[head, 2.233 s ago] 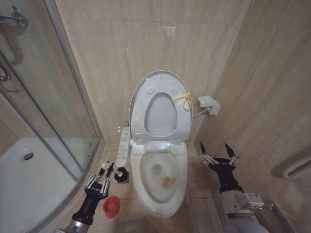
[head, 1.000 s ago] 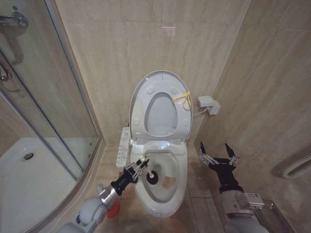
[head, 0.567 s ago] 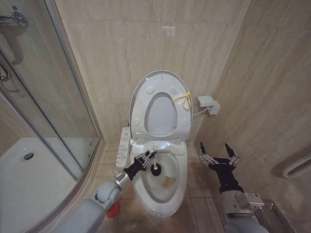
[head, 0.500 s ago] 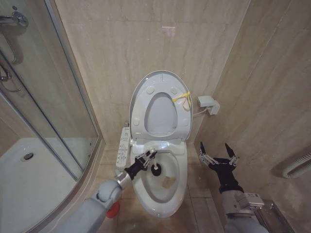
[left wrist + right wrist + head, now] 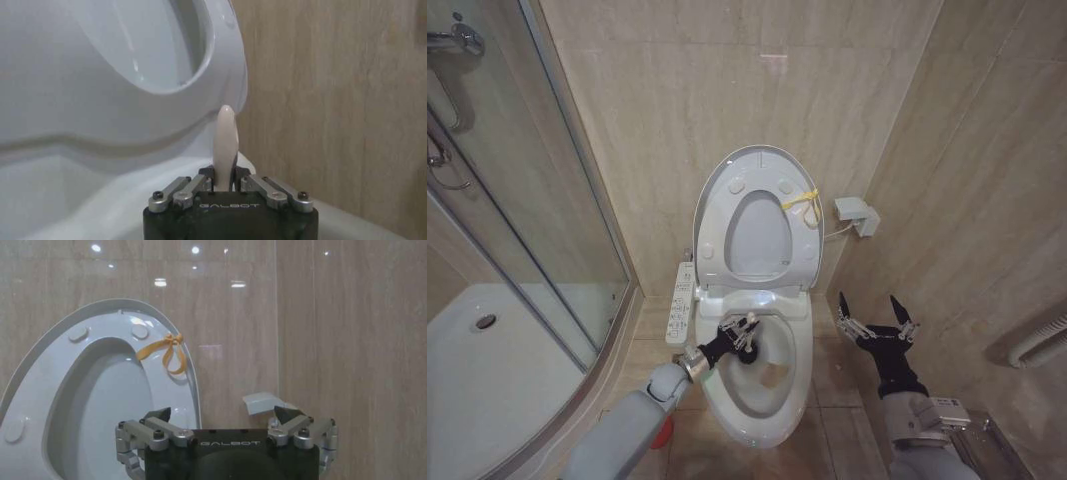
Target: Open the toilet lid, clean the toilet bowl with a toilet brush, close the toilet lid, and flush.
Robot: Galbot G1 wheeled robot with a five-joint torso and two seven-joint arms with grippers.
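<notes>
Small bathroom w/ beige marble-look tile on walls and floor, glass shower enclosure on the robot's left w/ a white shower tray below. A small white box sits on the wall just right of the toilet.

The toilet lid is up, leaning back against the wall w/ the seat ring raised against it, yellow tie on its right edge. The toilet bowl is open, button panel along its left side.

Left gripper reaches in over the bowl's back-left rim, fingers pinched on the toilet brush; wrist cam shows the white handle sticking up between them. Dark bristle head hangs just below the claw, inside the bowl near the back. Red cup holder is on the floor left of the bowl, mostly hidden by the arm.

Right gripper hovers right of the bowl, fingers spread wide, nothing in it, well apart from the brush. Tight space: shower glass on one side, wall close on the other.
</notes>
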